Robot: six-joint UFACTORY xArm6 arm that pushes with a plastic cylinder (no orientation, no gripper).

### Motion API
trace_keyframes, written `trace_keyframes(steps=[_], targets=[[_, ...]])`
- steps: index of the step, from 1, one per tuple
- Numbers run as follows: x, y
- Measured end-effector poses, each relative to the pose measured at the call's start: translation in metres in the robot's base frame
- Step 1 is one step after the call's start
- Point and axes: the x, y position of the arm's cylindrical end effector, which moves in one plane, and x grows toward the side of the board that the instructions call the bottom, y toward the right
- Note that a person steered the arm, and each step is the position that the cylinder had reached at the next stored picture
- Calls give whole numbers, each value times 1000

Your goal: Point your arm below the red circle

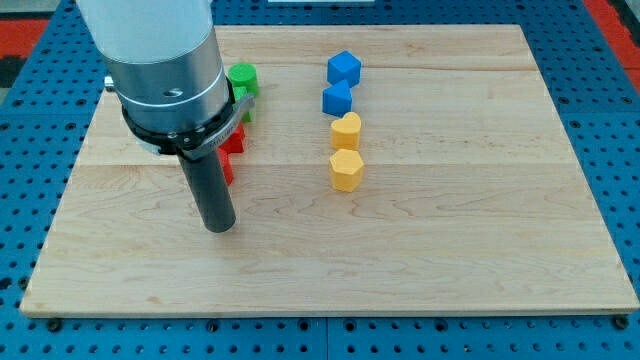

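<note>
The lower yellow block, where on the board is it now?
The lower yellow block sits near the board's middle, directly below the upper yellow block and almost touching it; my tip is further toward the view's left.

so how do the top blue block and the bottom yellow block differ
The top blue block is blue and looks cube-like; the bottom yellow block is yellow and looks hexagonal. The blue one sits near the board's top edge at the head of the column, the yellow one at its foot. Both stand clear of my tip, off to its right.
</note>
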Motion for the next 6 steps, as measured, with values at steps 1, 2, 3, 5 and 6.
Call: trace_keyframes(steps=[1, 2, 3, 5, 6], targets=[[4, 2], [7, 3], [0, -2], [5, 8], [-4, -29]])
